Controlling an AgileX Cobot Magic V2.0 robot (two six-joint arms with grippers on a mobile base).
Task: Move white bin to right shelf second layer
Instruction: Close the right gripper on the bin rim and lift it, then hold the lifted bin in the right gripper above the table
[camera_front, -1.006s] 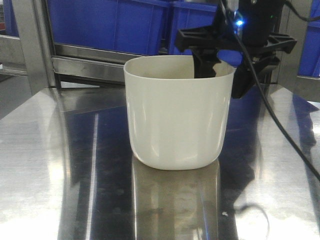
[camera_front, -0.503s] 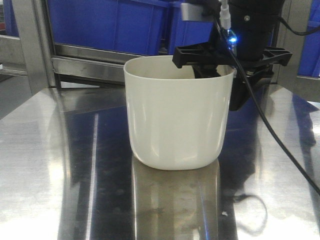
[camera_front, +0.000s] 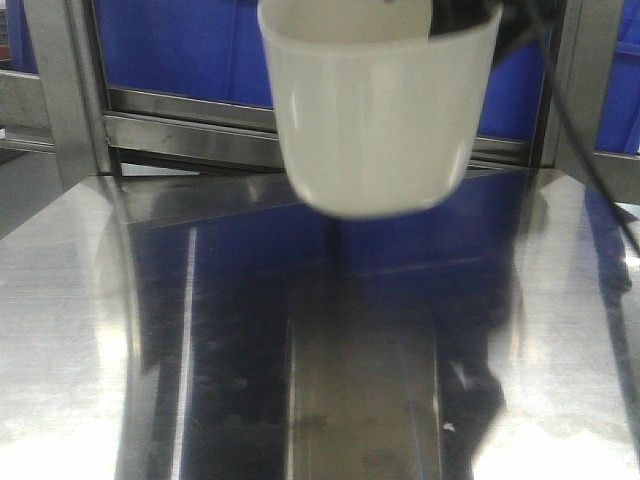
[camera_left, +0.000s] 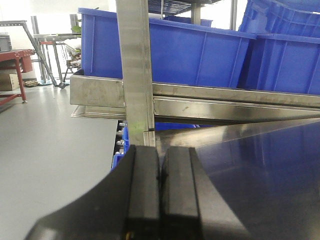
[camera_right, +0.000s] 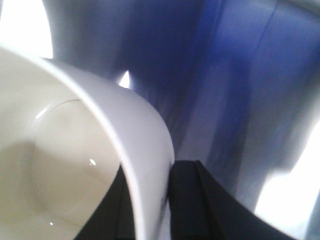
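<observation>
The white bin (camera_front: 375, 110) is blurred in the front view, its rim cut by the top edge; the right gripper (camera_right: 150, 200) is almost wholly hidden behind it there; in the right wrist view the bin, pinched between the fingers, runs off the left and bottom edges, and everything beyond it is a blue-grey blur; the left gripper (camera_left: 160, 185), fingers pressed together, is cut off at the bottom.

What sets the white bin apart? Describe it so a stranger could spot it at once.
Start at the shiny steel tabletop in front of the blue crates. Hanging in the air above it, its wall pinched by the right tool, is the white bin. It is the only cream, glossy, rounded tub; its neighbours are larger, blue and rectangular.
</observation>
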